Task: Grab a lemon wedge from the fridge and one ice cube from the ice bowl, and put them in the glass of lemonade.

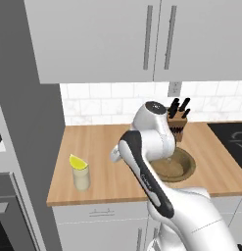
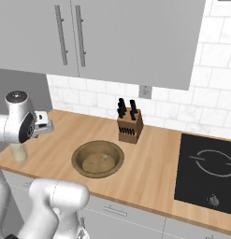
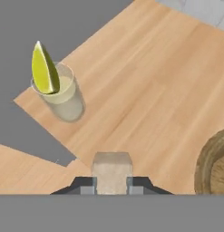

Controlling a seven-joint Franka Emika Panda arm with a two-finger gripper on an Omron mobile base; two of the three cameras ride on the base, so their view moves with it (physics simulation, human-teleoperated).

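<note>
My jaws are clamped on the ice cube (image 3: 112, 171). I should centre it above the glass of lemonade (image 3: 63, 97), clear of the lemon wedge (image 3: 44, 70), then release low.

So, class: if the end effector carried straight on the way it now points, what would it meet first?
Most likely bare wooden counter. The end effector, shut on an ice cube, points between the glass of lemonade and the ice bowl; depth is uncertain.

Yellow lemon wedge (image 3: 44, 70), brown ice bowl (image 2: 98, 159), frosted-white ice cube (image 3: 112, 172).
</note>
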